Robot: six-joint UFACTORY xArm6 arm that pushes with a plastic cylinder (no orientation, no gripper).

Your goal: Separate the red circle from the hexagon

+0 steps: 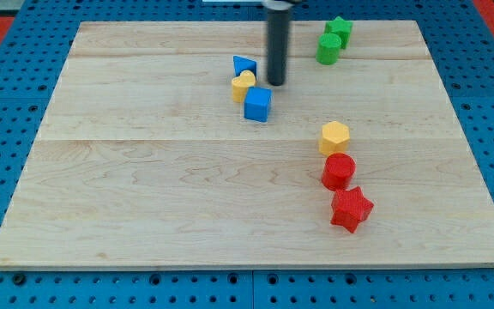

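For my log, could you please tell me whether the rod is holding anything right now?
Nothing is held: my tip stands free, just right of the blue triangular block.

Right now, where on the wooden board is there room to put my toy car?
The view's left half of the wooden board is bare, as is the bottom strip left of the red star. Crowded: my tip beside the blue cube and yellow heart; yellow hexagon touching the red circle.
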